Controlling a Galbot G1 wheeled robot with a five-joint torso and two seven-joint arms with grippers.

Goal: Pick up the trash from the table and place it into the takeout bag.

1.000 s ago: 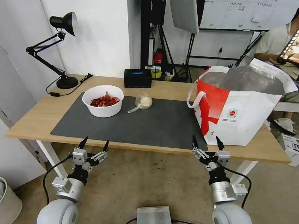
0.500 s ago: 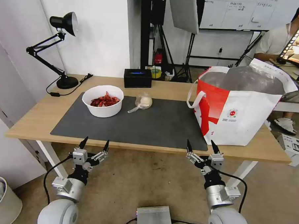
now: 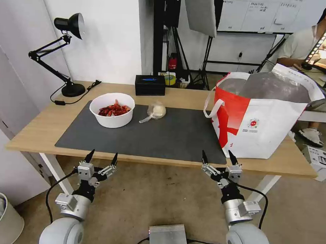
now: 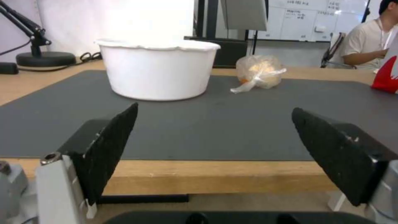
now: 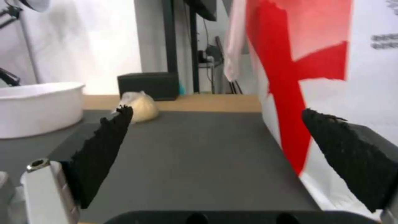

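Bowl [image 3: 112, 110] and knotted bag [image 3: 155, 111] remain on the worktop [image 3: 36, 125], frame centre; tote [image 3: 264, 115] waits right. Both grippers, left [image 3: 100, 160] and right [image 3: 217, 160], hang low, fingers apart, empty.

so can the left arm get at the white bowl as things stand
Probably yes: the left gripper is open at the table's near edge, and only bare mat lies between it and the white bowl.

Right gripper [image 3: 219, 159] has moved left: a second ago its fingertips overlapped the front corner of the takeout bag [image 3: 267, 123] and the mat [image 3: 162, 136]; now they sit at the table's front edge, shifted slightly left. Jaws spread wide, as before. Left gripper [image 3: 101, 155] barely moved.
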